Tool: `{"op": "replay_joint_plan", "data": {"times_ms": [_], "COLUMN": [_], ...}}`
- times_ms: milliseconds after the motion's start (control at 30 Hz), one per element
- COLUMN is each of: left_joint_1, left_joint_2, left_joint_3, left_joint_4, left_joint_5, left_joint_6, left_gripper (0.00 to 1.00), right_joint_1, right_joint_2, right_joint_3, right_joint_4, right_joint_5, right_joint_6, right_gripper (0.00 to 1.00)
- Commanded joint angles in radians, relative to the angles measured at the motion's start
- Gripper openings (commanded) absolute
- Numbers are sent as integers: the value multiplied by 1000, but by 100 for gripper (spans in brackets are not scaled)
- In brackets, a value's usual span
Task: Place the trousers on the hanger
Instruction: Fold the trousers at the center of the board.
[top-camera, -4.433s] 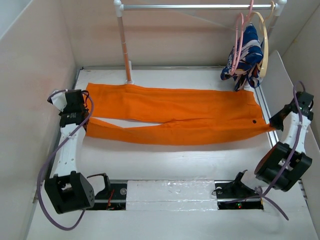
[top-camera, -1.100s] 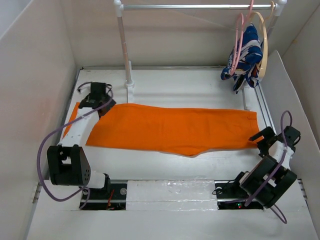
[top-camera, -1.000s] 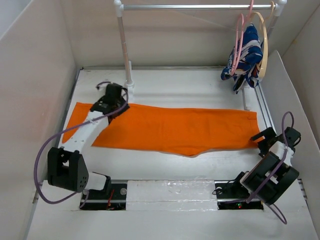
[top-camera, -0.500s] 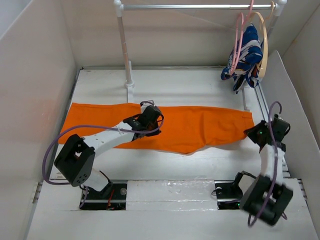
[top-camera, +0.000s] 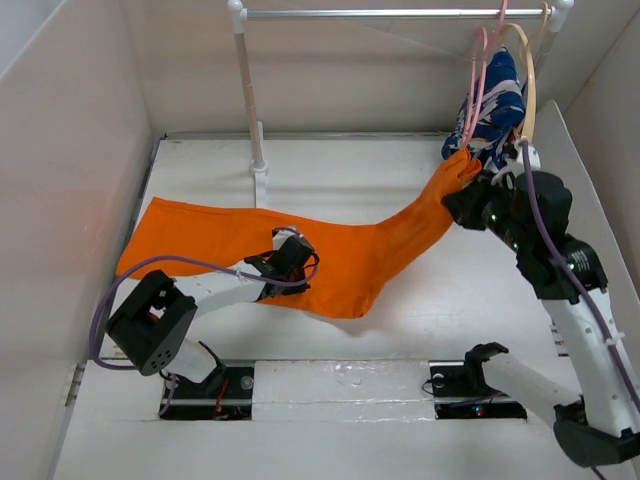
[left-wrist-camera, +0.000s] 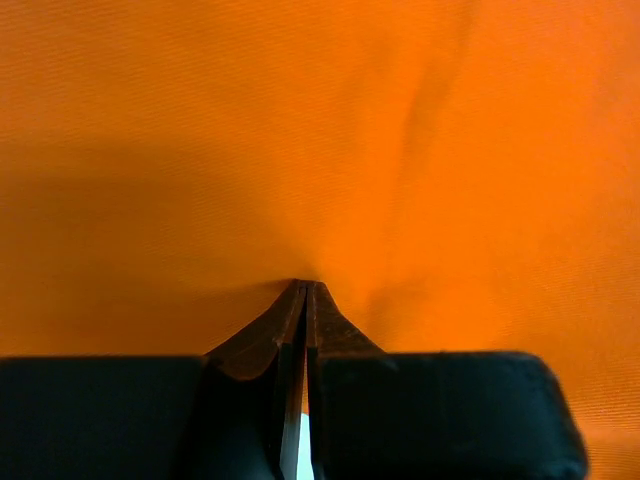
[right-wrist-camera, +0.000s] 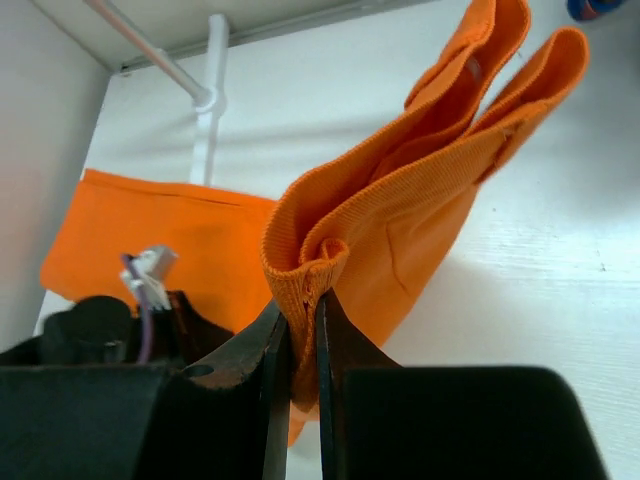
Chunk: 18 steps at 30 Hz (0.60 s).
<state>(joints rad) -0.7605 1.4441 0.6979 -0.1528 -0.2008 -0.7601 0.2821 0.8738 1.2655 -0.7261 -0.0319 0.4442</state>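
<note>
The orange trousers (top-camera: 210, 245) lie folded lengthwise across the table. Their right end rises in a sloping band to my right gripper (top-camera: 463, 186). In the right wrist view that gripper (right-wrist-camera: 303, 300) is shut on a bunched fold of the ribbed waistband (right-wrist-camera: 400, 200), held above the table. My left gripper (top-camera: 298, 268) rests on the middle of the trousers. In its wrist view its fingertips (left-wrist-camera: 303, 287) are shut and pressed against the cloth (left-wrist-camera: 300, 120), with none between them. The pink hanger (top-camera: 477, 80) hangs on the rail just above and behind the right gripper.
A metal rail (top-camera: 400, 14) on a white post (top-camera: 248, 90) spans the back. At its right end hang a tan hanger (top-camera: 528, 90) and a blue-and-white garment (top-camera: 495, 112). Walls close in left, right and back. The arm bases sit at the near edge.
The right gripper has lifted the trousers' right end off the table and carried it up and back to just under the hangers. The left gripper moved well to the right and down onto the cloth.
</note>
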Motion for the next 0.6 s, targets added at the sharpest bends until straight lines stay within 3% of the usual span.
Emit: {"op": "replay_joint_plan", "data": {"times_ms": [0,200,367,467,567], "left_joint_1": [-46,-167,-264,-327,-410], "left_joint_2": [-34,-8,146,290,398], "left_joint_3": [-18,1,81,201,420], "left_joint_4": [99,133,182,228,104], "left_joint_5": [66,90,113,153,69], "left_joint_6": [-7,-53,-120,-140,-119], "left_gripper": [0,0,0,0,0], "right_joint_1": [106,17,-104,-153,-172], "right_joint_2": [86,194,270,301,332], "right_joint_3": [229,451,610,702,753], "right_joint_4": [-59,-50,-56,-79,-90], "right_joint_5": [231,118,-54,-100,-181], "right_joint_6": [-38,-159,-231,-272,-305], "right_gripper": [0,0,0,0,0]}}
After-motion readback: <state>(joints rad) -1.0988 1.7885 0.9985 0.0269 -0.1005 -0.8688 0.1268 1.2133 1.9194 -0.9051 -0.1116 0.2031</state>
